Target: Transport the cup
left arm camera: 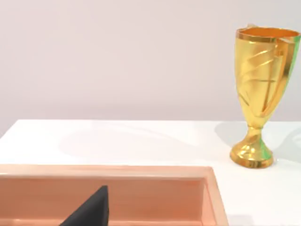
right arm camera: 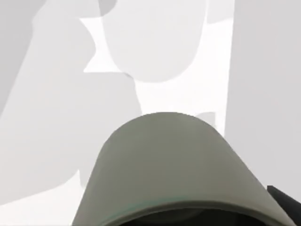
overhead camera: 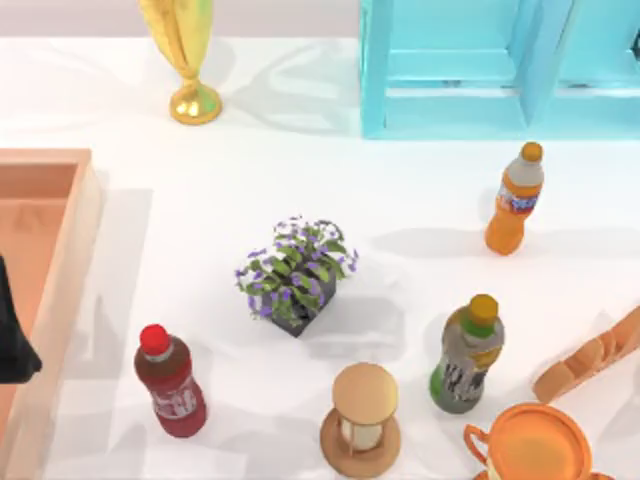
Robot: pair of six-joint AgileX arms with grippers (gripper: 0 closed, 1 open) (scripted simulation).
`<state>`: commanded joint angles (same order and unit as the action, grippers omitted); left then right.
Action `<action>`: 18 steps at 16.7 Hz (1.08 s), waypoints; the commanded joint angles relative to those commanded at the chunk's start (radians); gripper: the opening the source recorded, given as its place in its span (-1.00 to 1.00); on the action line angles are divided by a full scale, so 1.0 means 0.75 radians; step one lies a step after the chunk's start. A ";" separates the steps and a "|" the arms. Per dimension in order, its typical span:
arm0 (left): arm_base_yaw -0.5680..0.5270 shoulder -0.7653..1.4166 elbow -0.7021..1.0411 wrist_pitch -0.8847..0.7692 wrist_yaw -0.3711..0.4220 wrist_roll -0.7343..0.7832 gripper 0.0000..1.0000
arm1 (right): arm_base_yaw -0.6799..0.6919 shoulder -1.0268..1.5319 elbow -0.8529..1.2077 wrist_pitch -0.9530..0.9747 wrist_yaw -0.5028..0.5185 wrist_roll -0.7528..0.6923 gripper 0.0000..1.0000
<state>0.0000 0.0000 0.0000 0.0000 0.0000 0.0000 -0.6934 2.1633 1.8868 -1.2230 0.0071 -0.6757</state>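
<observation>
Cup (overhead camera: pixel 530 445) is sitting at 5 o'clock, with a bottle (overhead camera: pixel 468 355) crowding it at its 10; a careless reach is risking a topple. Left gripper (overhead camera: pixel 15 345) is hanging at 9 o'clock, and I cannot tell its grip.

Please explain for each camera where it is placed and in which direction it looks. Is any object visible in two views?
Top view: above the table, looking down on bottles, potted plant, hourglass, orange cup; a dark part of the left arm shows over the wooden tray.
Left wrist view: low over the tray, facing the gold trophy; a dark fingertip shows.
Right wrist view: close against a grey rounded object.
Shared: trophy and tray, top and left wrist views.
</observation>
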 joint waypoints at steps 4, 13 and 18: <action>0.000 0.000 0.000 0.000 0.000 0.000 1.00 | 0.008 0.013 -0.091 0.098 0.001 0.009 -1.00; 0.000 0.000 0.000 0.000 0.000 0.000 1.00 | 0.018 0.048 -0.275 0.315 0.001 0.021 -1.00; 0.000 0.000 0.000 0.000 0.000 0.000 1.00 | 0.018 0.048 -0.275 0.315 0.001 0.021 -0.25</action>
<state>0.0000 0.0000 0.0000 0.0000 0.0000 0.0000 -0.6801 2.1995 1.6804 -0.9864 0.0077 -0.6597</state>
